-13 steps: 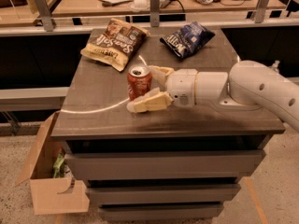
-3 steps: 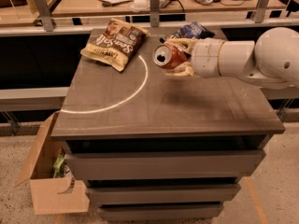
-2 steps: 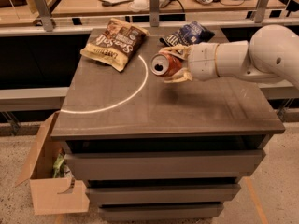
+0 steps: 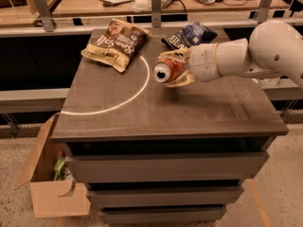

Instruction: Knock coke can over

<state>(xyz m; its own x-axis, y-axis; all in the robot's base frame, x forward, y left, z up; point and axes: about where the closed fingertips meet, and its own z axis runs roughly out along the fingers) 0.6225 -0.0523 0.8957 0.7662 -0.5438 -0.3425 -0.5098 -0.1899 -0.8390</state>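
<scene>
The red coke can [image 4: 166, 71] lies on its side in my gripper [image 4: 179, 68], its silver top pointing left toward the camera. The gripper's cream fingers [image 4: 182, 81] are shut on the can, one above and one below it. The can is held over the middle of the dark grey table [image 4: 189, 112], at or just above its surface. My white arm [image 4: 246, 56] reaches in from the right.
A brown chip bag [image 4: 116, 42] lies at the table's back left. A blue chip bag [image 4: 189, 34] lies at the back, just behind the gripper. A white arc line [image 4: 123, 98] marks the tabletop. An open cardboard box [image 4: 52, 183] stands on the floor at left.
The can stood upright near the table's front left with the gripper around it; now it is tipped on its side. In the last second the gripper and can moved slightly down and left.
</scene>
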